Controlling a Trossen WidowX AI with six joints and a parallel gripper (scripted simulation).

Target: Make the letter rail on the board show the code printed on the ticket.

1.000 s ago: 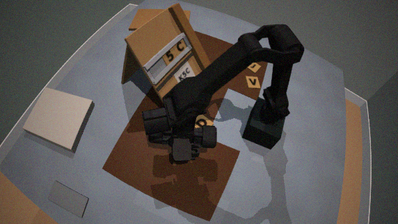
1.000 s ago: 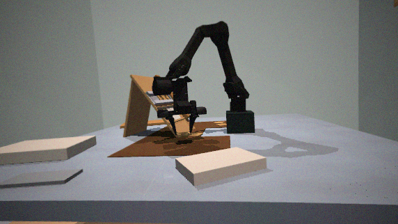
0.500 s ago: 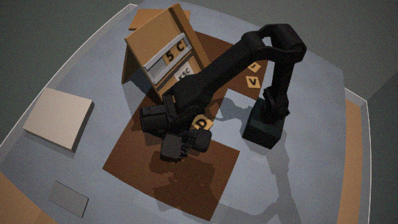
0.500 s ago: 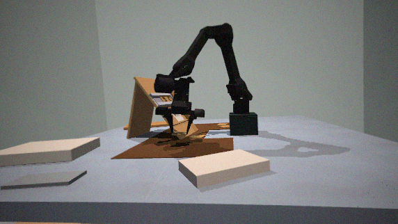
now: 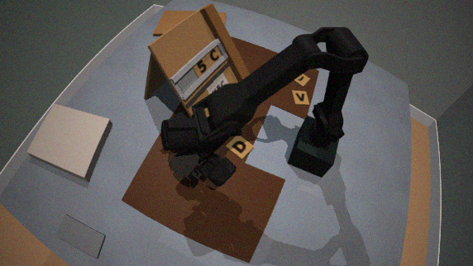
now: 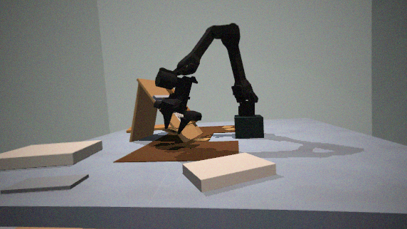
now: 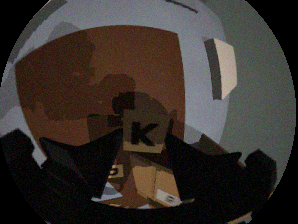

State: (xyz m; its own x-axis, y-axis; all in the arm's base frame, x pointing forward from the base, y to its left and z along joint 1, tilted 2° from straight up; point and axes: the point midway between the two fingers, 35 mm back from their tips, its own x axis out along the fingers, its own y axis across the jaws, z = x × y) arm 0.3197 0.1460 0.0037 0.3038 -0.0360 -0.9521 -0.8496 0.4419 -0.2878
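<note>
While rail shows 5 C, K tile point(image 7: 145, 131) between gripper point(image 6: 173, 130) point(image 7: 144, 133) fingertips

1. The kind of room cannot be told for certain; plain grey-green walls surround a counter point(image 5: 364, 198) point(image 6: 320, 171).
2. A robot arm point(image 5: 273, 78) point(image 6: 233, 53) on that counter suggests a lab or workshop.

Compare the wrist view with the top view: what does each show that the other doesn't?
Only the wrist view: the letter K on the tile held in the gripper.

Only the top view: the rail with tiles 5 and C, and the V tile.

Both: the brown mat and a pale block.
</note>
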